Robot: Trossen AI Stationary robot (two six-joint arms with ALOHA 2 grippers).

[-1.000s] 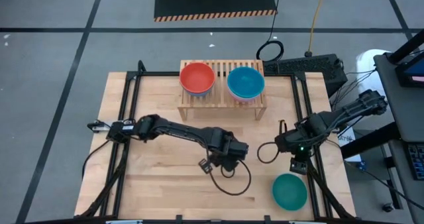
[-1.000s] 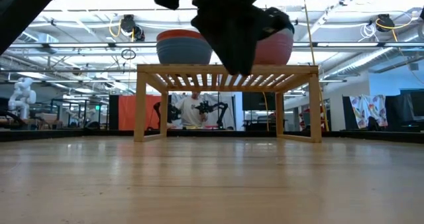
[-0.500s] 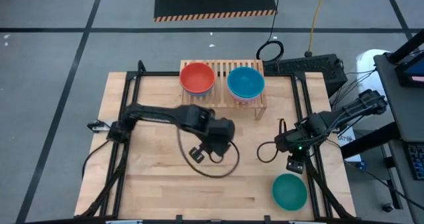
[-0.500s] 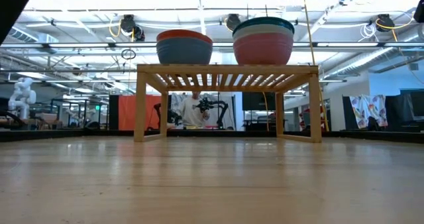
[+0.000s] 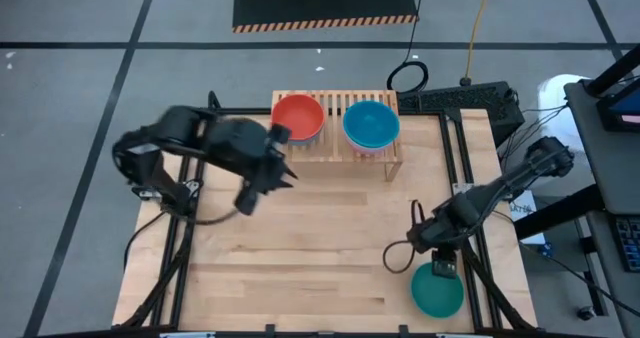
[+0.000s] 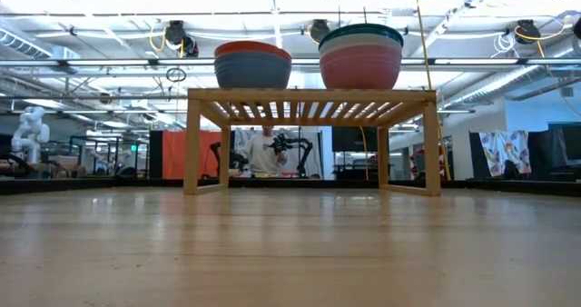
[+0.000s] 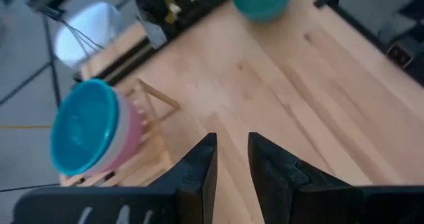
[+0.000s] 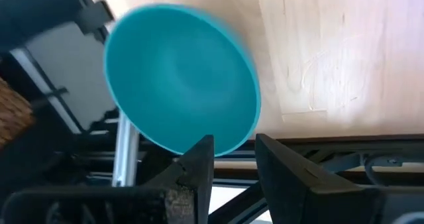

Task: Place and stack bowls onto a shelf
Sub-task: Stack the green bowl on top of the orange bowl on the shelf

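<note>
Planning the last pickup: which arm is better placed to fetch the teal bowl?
Right. Its end effector hovers open right beside the teal bowl; the left end effector is far away near the shelf.

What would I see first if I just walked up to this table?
Two bright stacks of small round plastic bowls on the low slatted wooden shelf: a red-topped stack and a blue-topped stack. Then the lone teal green bowl at the table's near right corner, with the right gripper above it.
</note>
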